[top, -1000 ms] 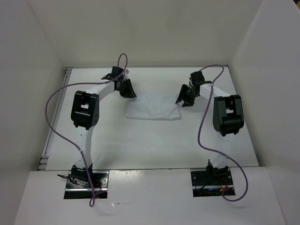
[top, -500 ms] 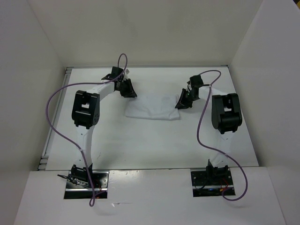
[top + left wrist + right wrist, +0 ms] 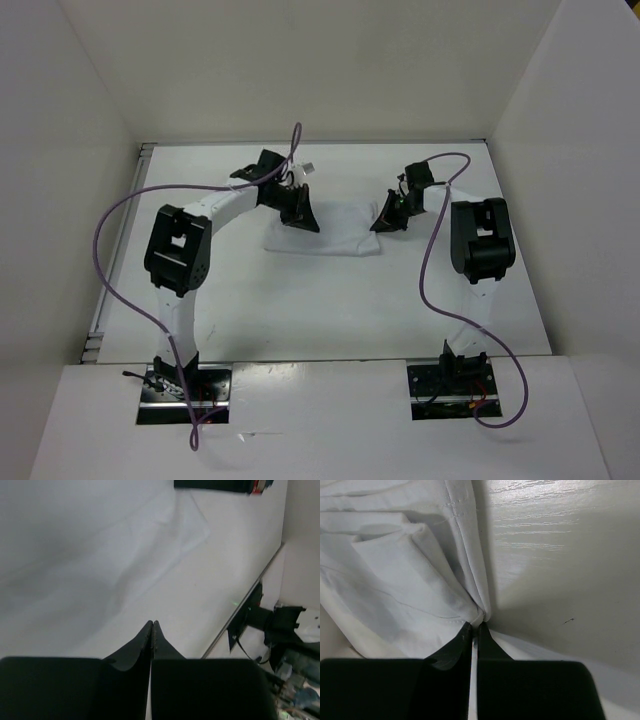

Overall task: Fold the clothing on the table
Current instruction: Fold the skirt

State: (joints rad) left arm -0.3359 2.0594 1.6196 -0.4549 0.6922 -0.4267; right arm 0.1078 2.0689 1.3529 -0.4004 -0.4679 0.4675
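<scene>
The clothing (image 3: 335,232) is a wrinkled white garment lying on the far half of the table (image 3: 300,300). My left gripper (image 3: 303,222) is above its left part. In the left wrist view that gripper (image 3: 152,623) is shut, tips pressed together beside the clothing (image 3: 75,545). No fabric shows between them. My right gripper (image 3: 380,224) is at the garment's right edge. In the right wrist view it (image 3: 476,625) is shut on a bunched fold of the clothing (image 3: 395,580), which puckers toward the tips.
White walls (image 3: 560,150) enclose the table on three sides. A metal strip (image 3: 115,260) runs along its left edge. Purple cables (image 3: 110,220) loop over both arms. The arm bases (image 3: 185,385) sit at the near edge. The right arm's black body (image 3: 215,484) shows to the right of the cloth.
My left gripper has swung right from the cloth's far-left corner to above its left part and shut. My right gripper has closed on the cloth's right edge, barely shifting.
</scene>
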